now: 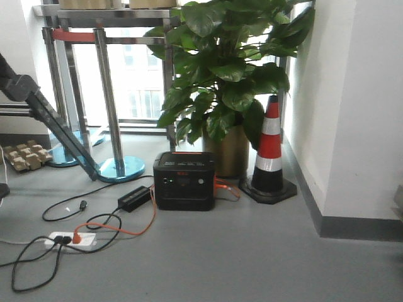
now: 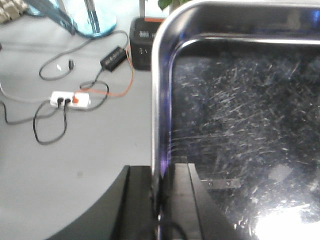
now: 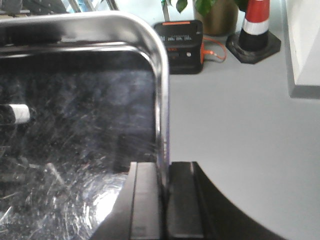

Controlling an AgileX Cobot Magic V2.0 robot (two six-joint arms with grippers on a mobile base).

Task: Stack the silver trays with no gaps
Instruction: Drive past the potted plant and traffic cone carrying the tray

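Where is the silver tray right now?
In both wrist views: the silver tray is held between the arms, left gripper shut on its left rim, right gripper on its right rim, the black power station beyond it.

Silver tray [image 2: 240,125] above floor [image 1: 252,251]. Left gripper [image 2: 161,200] clamps tray's left rim, right gripper [image 3: 164,195] its right rim. Power station [image 1: 184,180] on floor ahead. Potted plant [image 1: 220,75] behind station. Traffic cone [image 1: 269,151] right of plant, beside wall [image 1: 352,94]. Power strip [image 1: 72,238] front-left of station. Stanchion bases [image 1: 119,168] back left.
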